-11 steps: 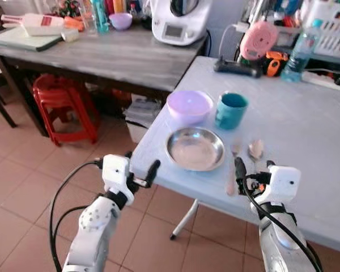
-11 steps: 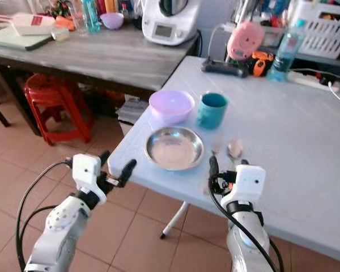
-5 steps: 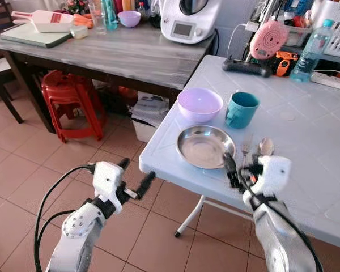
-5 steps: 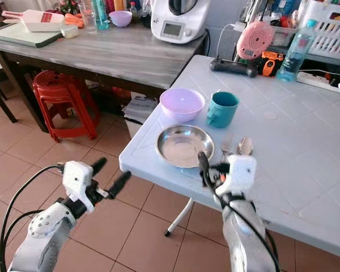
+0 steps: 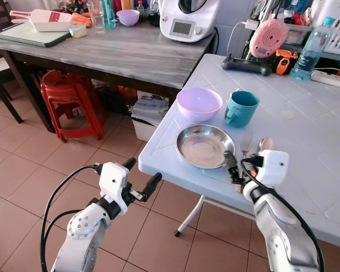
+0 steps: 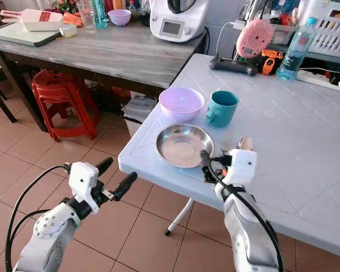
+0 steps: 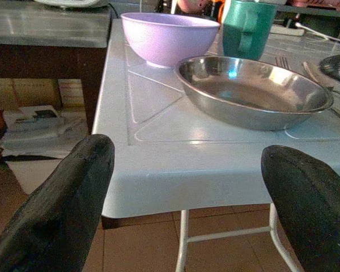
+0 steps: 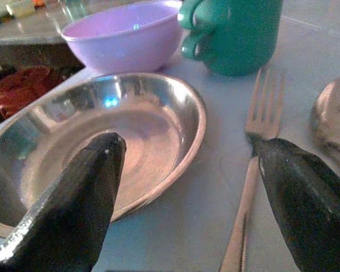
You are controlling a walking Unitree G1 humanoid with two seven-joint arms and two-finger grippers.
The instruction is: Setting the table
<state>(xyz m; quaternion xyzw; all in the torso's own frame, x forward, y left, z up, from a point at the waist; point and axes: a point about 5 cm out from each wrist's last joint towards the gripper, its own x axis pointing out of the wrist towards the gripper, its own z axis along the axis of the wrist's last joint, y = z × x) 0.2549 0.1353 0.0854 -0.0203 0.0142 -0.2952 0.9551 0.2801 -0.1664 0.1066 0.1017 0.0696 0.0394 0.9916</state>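
Note:
A steel plate point(image 5: 205, 146) lies near the front left corner of the white table point(image 5: 306, 130). Behind it stand a purple bowl point(image 5: 199, 103) and a teal mug point(image 5: 241, 109). A fork point(image 5: 246, 144) and a spoon point(image 5: 266, 144) lie side by side right of the plate. My right gripper point(image 5: 233, 169) is open and low over the table. In the right wrist view one finger is over the plate point(image 8: 119, 141) and the other is beside the fork point(image 8: 255, 147). My left gripper point(image 5: 141, 174) is open, off the table below its front left corner point(image 7: 158, 187).
A grey wooden table point(image 5: 113, 51) with a white kitchen machine point(image 5: 188, 20) stands to the left, a red stool point(image 5: 68, 99) under it. At the white table's back are a black controller point(image 5: 246, 64), a pink device point(image 5: 268, 37) and a water bottle point(image 5: 310, 50). The floor is tiled.
My right gripper has come forward over the table's front edge and lowered between the plate's rim and the fork. The left gripper moved toward the table corner. The camera shifted.

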